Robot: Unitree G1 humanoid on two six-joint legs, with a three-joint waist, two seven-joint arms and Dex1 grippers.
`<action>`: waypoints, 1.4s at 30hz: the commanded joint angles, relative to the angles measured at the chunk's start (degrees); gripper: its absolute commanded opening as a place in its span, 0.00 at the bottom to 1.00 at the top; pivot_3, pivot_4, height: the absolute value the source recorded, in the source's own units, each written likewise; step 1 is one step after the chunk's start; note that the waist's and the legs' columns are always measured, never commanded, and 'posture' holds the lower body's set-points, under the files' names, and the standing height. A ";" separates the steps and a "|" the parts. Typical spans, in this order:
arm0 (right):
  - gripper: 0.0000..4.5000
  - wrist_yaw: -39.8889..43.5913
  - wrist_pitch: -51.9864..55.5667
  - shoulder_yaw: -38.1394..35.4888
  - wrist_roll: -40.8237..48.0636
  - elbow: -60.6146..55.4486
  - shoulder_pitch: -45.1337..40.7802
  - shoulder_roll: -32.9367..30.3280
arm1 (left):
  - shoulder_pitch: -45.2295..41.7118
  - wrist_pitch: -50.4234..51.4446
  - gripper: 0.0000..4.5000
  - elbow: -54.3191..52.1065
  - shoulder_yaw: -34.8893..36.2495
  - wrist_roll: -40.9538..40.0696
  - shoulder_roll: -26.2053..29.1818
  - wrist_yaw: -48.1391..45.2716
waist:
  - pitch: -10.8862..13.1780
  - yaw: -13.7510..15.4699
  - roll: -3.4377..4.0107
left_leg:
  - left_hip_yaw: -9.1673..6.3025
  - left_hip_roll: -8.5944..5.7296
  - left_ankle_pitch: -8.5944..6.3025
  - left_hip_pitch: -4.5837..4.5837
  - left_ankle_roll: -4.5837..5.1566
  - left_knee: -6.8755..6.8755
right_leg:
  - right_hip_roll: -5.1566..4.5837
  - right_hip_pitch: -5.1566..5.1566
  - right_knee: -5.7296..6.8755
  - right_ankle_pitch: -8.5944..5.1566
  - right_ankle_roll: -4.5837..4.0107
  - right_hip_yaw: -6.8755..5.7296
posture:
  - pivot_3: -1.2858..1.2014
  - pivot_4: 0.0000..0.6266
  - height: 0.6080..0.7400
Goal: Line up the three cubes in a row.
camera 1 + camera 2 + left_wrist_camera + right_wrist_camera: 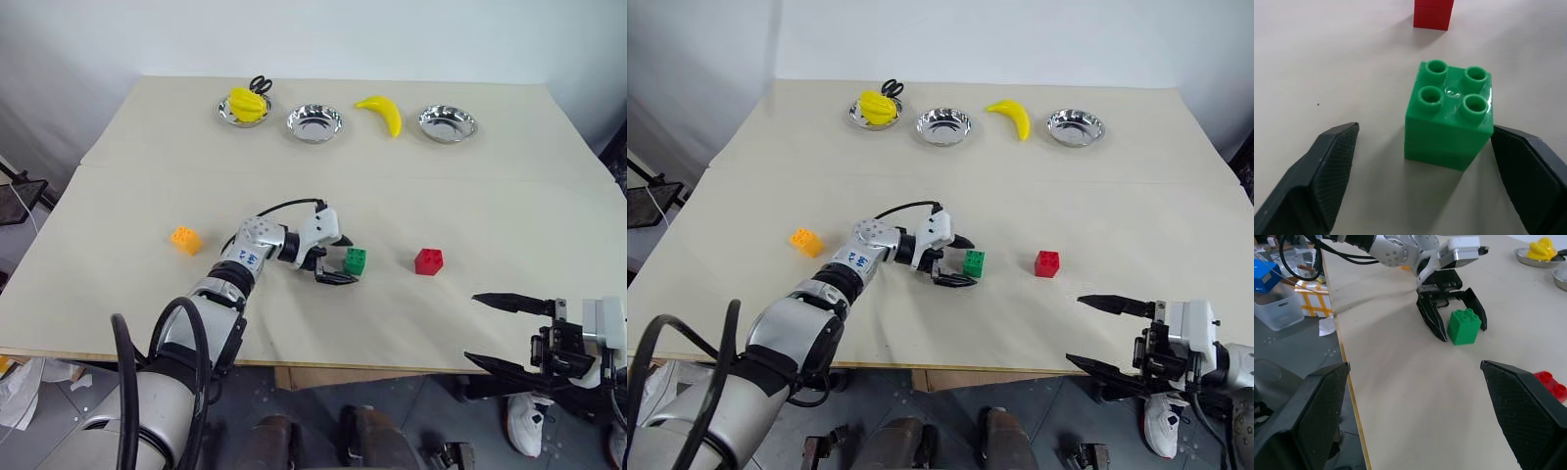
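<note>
- Left eye view: the left gripper (341, 262) lies low over the pale beige surface (323, 196) near its middle, its jaws spread to either side of the small green studded plastic block (356, 259).
- Left wrist view: the green block (1449, 117) stands upright, studs up, between the two black fingers (1327, 166); one finger is clearly apart from it, the other lies just beside its side, and whether that one touches I cannot tell.
- The small red studded plastic block (428, 260) sits on the surface to the right of the green one, near it but apart.
- The small orange studded plastic block (186, 239) rests to the left, well apart from the green one, past the left arm.
- The three blocks lie roughly along one line from left to right: orange, green, red.
- The right gripper (505, 331) hangs off the near right edge of the surface, jaws spread wide, holding nothing.
- At the far side stand three round steel bowls (314, 122); the left one holds a yellow toy (245, 104), and a yellow banana (382, 113) lies between the middle and right bowls.
</note>
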 commanded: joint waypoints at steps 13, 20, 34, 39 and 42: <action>1.00 1.22 0.39 2.13 -0.85 0.92 -4.05 0.88 | 0.16 -0.20 0.98 -0.84 3.24 0.16 -2.02 3.65 | 0.00 0.88 0.00 | 0.01 -0.02 0.00 -0.01 0.00 0.06 | 0.00 -0.01 0.05 0.00 0.00 0.00 | 0.52 0.24 1.00; 1.00 0.97 0.31 2.78 -1.55 0.81 -4.99 1.71 | 0.83 -0.37 0.98 -0.86 3.21 0.65 -2.97 5.08 | 0.00 0.89 0.00 | 0.02 -0.02 0.00 -0.01 0.00 0.07 | 0.00 -0.03 0.10 0.00 0.00 0.00 | 0.52 0.24 1.00; 1.00 1.14 0.12 4.38 -2.19 1.32 -6.18 3.26 | 1.51 -3.14 0.98 -3.82 7.22 -4.32 -0.24 -5.58 | 0.00 0.83 0.00 | 0.05 -0.03 0.01 -0.03 -0.02 0.11 | 0.00 -0.14 0.30 0.00 0.00 0.01 | 0.52 0.24 1.00; 1.00 2.81 0.33 5.48 -2.22 3.29 -8.35 3.02 | 6.22 -5.73 0.98 -13.40 11.57 -11.76 7.15 -19.95 | 0.00 0.00 0.00 | 0.07 -0.02 0.04 -0.05 -0.09 0.11 | 0.00 -0.24 0.36 0.00 -0.02 0.02 | 0.52 0.24 1.00; 1.00 4.10 0.21 6.50 -2.55 5.61 -10.74 2.98 | 10.36 -4.28 0.98 -21.17 14.01 -15.80 12.08 -22.50 | 0.00 -0.66 0.01 | 0.05 -0.01 0.07 -0.03 -0.14 0.11 | 0.00 -0.26 0.43 0.01 -0.06 0.02 | 0.52 0.24 1.00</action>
